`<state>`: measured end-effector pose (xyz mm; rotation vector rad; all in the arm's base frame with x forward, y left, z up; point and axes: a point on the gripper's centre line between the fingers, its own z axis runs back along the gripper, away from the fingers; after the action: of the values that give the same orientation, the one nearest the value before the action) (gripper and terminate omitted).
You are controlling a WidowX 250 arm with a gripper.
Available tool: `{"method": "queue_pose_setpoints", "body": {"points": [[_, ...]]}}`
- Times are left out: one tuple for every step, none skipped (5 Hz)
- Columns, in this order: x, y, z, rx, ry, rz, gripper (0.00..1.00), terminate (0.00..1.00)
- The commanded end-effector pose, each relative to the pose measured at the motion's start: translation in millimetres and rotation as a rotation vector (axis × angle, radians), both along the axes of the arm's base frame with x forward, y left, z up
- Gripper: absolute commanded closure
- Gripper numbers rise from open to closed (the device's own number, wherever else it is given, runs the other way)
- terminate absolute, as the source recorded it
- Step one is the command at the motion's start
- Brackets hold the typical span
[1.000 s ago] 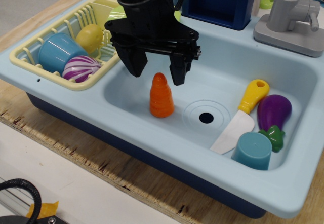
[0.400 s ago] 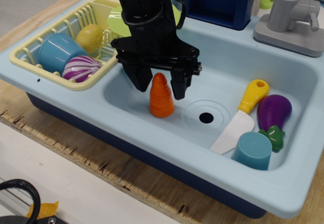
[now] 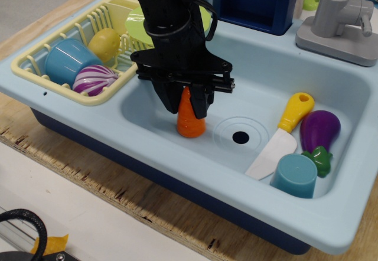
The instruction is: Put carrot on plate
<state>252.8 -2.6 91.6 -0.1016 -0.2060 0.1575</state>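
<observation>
The orange ridged carrot (image 3: 190, 122) stands upright on the floor of the light-blue sink (image 3: 147, 116), left of the drain. My black gripper (image 3: 187, 104) has come down over it from above. Its two fingers press the carrot's upper part from both sides and its tip shows between them. The lime-green plate (image 3: 133, 25) stands in the yellow dish rack (image 3: 35, 54) at the back left, mostly hidden behind my arm.
The rack also holds a light-blue cup (image 3: 66, 60), a yellow lemon-like toy (image 3: 105, 42) and a purple striped toy (image 3: 93, 79). On the sink's right lie a yellow-handled knife (image 3: 283, 131), a purple eggplant (image 3: 319, 132) and another blue cup (image 3: 294, 175). A grey faucet (image 3: 339, 19) stands at the back right.
My gripper has come down over the carrot and its fingers have closed in from wide open onto the carrot's sides. The carrot has moved slightly to the right.
</observation>
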Motion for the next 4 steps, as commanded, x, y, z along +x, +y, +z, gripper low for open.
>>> {"method": "queue_pose_setpoints", "body": {"points": [[-6.8, -10.1, 37.8, 0.044, -0.026, 0.027, 1.00, 0.00], [-9.5, -12.9, 67.5, 0.091, -0.074, 0.038, 1.00, 0.00], [-0.1, -3.2, 89.3, 0.123, -0.148, 0.030, 1.00, 0.00], [27.0, 21.5, 103.3, 0.129, -0.165, 0.016, 1.00, 0.00]]}}
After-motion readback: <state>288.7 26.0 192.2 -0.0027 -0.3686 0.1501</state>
